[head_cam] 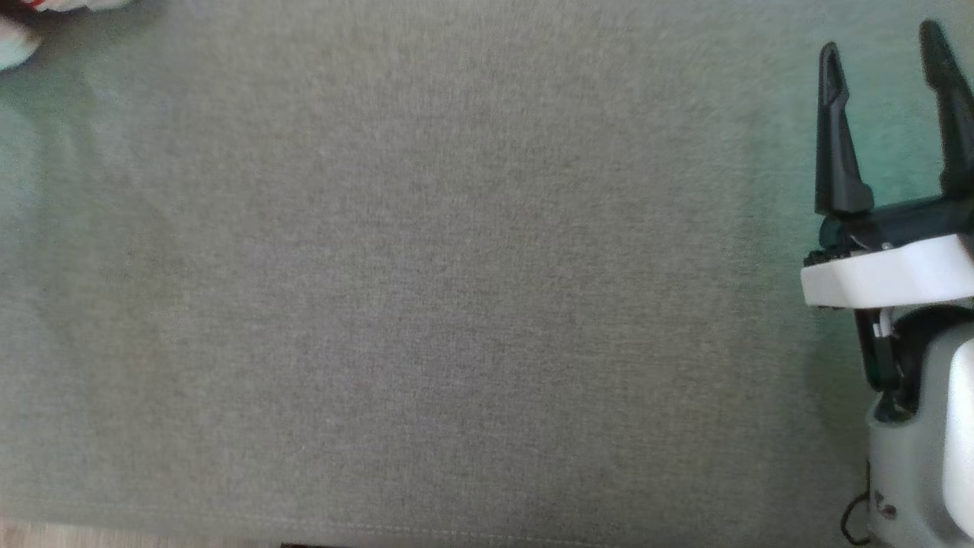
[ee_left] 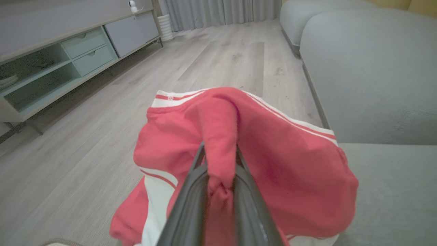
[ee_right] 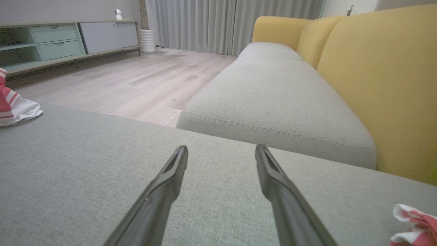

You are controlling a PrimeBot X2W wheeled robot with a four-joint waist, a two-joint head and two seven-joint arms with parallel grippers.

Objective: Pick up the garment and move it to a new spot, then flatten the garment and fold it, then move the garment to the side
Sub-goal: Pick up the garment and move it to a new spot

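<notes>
2 claws are in view, and they stand differently. The left claw (ee_left: pixel 220 150) is clamped on the garment (ee_left: pixel 280 160), with a ridge of red cloth squeezed up between its 2 dark fingers (ee_left: pixel 191 201). The garment is red with white bands and thin stripes, and it bunches around the fingertips. In the left wrist view its right part lies over the edge of the grey seat cushion (ee_left: pixel 392 191). Its left part shows against the wooden floor (ee_left: pixel 85 143), and I cannot tell whether it touches there.

The right claw (head_cam: pixel 880 38) gapes wide and holds nothing, its fingers spread above the same grey cushion at the right edge of the head view. In the right wrist view a red-and-white edge of the garment lies at the far left on the cushion, well apart from that claw. A small scrap of red-and-white cloth (ee_right: pixel 413 225) sits at the lower right corner. Beyond are a sofa (ee_right: pixel 375 68) with a yellow back, a low cabinet (ee_right: pixel 58 41) with pale green drawers, and grey curtains (ee_right: pixel 211 24).
</notes>
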